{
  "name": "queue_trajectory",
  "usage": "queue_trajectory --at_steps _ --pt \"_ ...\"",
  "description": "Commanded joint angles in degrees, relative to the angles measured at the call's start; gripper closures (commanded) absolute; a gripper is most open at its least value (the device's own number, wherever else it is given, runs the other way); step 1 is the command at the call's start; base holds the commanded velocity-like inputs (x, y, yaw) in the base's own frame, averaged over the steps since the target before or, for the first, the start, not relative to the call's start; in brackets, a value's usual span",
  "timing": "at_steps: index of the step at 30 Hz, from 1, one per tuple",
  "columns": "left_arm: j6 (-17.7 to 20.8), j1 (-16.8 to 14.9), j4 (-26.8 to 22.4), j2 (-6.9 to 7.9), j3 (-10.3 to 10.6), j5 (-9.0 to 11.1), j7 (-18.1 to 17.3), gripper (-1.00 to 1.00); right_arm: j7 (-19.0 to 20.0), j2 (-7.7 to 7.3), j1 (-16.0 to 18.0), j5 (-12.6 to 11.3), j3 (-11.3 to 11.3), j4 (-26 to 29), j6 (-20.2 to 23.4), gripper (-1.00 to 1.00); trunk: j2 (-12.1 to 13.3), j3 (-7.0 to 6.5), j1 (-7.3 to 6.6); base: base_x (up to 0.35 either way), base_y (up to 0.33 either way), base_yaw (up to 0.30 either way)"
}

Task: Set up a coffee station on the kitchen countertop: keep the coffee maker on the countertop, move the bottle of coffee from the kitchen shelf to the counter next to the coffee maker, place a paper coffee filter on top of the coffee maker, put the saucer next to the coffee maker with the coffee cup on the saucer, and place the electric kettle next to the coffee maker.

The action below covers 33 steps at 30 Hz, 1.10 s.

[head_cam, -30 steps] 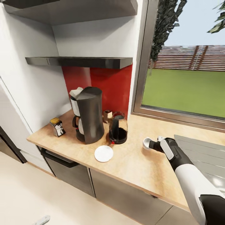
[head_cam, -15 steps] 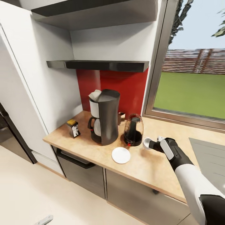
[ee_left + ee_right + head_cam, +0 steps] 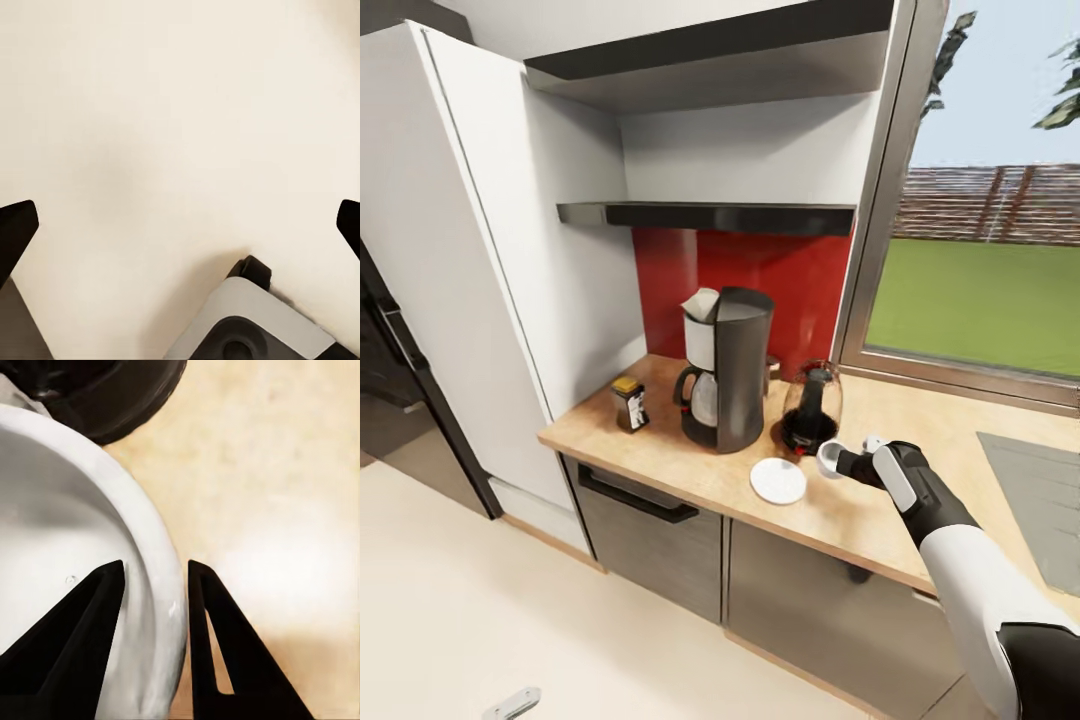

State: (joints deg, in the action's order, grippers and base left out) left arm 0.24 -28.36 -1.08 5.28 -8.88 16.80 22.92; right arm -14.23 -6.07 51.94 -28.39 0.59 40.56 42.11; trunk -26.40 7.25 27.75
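Looking along the right gripper (image 3: pixel 154 641), the coffee cup (image 3: pixel 67 555) rim is seen clamped between its fingers; from the head, it is held above the table (image 3: pixel 840 515), at 3 o'clock of the saucer (image 3: pixel 777 480). The left gripper's (image 3: pixel 180 225) fingertips are in view, spread wide over the floor (image 3: pixel 165 112).

White coffee cup (image 3: pixel 829 458), glossy white inside (image 3: pixel 67 585). White saucer (image 3: pixel 778 481). Dark grey coffee maker (image 3: pixel 733 372). Black-based, clear-bodied electric kettle (image 3: pixel 809 410). Yellow-lidded bottle of coffee (image 3: pixel 628 403). Mottled light-wood countertop (image 3: pixel 660 450). Red backsplash (image 3: pixel 750 285). Black right gripper (image 3: pixel 844 462).
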Motion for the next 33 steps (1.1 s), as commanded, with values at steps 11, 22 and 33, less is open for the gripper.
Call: queue_trajectory --at_steps 11,22,33 --pt "0.03 -0.03 -0.06 -0.1 -0.44 -0.11 0.11 -1.0 -0.43 -0.26 0.01 -0.57 0.02 -0.04 0.16 1.0 -0.12 0.11 0.01 -0.093 0.064 0.0" --pt "0.03 -0.03 -0.02 -0.1 -0.44 -0.11 0.11 -1.0 -0.45 -0.26 0.0 -0.61 0.0 -0.04 0.17 1.0 -0.12 0.11 0.01 -0.104 0.161 0.0" --pt "0.03 -0.03 -0.06 -0.03 -0.44 -0.12 0.17 -1.0 -0.45 -0.26 0.0 -0.61 0.0 -0.04 0.17 1.0 -0.12 0.11 0.01 0.001 0.156 0.0"
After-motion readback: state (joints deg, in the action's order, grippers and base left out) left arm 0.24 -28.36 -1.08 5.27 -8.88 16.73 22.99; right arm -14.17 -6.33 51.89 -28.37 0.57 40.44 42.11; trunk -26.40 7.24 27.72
